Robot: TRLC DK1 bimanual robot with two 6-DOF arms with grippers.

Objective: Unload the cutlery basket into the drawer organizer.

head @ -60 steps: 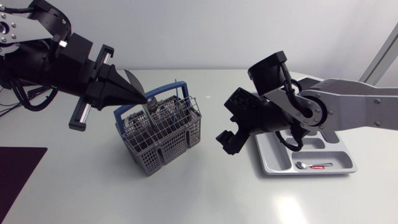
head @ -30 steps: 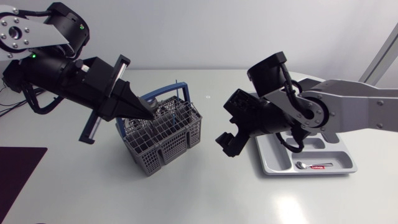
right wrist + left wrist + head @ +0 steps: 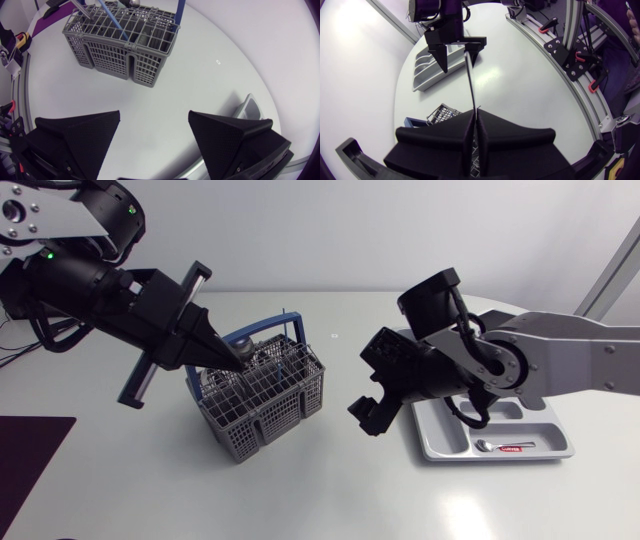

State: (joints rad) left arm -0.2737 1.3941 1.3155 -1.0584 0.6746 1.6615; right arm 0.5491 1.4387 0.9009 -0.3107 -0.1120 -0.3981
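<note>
Your left gripper (image 3: 474, 118) is clamped on a thin blade (image 3: 469, 75) over the far left part of the cutlery basket (image 3: 262, 408). Your right gripper (image 3: 154, 129) hangs wide open between the basket and the drawer organizer (image 3: 500, 436) on the right.

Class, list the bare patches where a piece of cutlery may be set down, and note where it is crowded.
Bare: the table strip in front of the basket and organizer; the stretch between basket and dark mat. Crowded: the gap between basket and organizer, filled by the open right claw; the basket top, where the left claw grips a cutlery piece.
</note>
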